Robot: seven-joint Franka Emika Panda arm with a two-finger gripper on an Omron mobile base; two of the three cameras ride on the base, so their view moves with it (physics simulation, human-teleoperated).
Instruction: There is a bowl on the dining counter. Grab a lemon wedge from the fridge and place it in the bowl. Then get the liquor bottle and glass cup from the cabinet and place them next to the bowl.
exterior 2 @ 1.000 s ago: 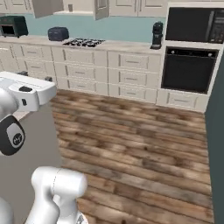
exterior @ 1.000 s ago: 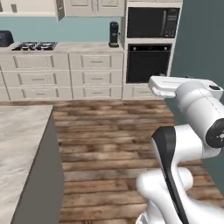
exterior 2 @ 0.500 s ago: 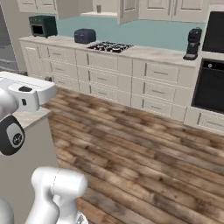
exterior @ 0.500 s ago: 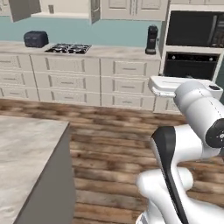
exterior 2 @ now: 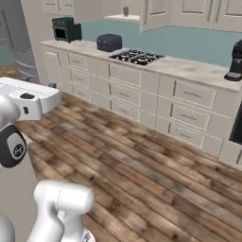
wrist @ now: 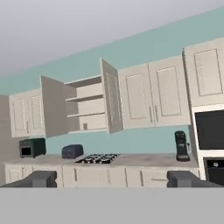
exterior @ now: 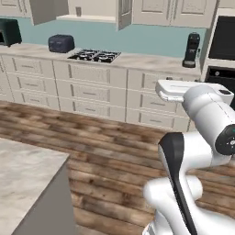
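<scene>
The cabinet (wrist: 87,107) hangs on the far wall with both doors swung open, and its beige shelves show in the hand view. A small grey glass cup (exterior: 78,11) stands on its lower shelf (exterior 2: 125,10). My gripper (wrist: 112,179) faces the cabinet from well across the room. It is open, with nothing between its fingertips (wrist: 41,178). A corner of the dining counter (exterior: 25,179) lies at lower left. The grey fridge (exterior 2: 13,45) shows at the left edge. The bowl, the lemon wedge and the liquor bottle are out of view.
Under the cabinet runs a counter over cream drawer units (exterior: 87,89), carrying a toaster oven (exterior 2: 66,28), a dark toaster (exterior: 61,43), a hob (exterior: 94,56) and a coffee machine (exterior: 191,50). A black wall oven (exterior: 224,46) stands at right. Wooden floor (exterior: 110,151) lies between.
The whole picture has shifted: the base has turned left, bringing the open cabinet, toaster and fridge edge into view. The gripper has stayed open.
</scene>
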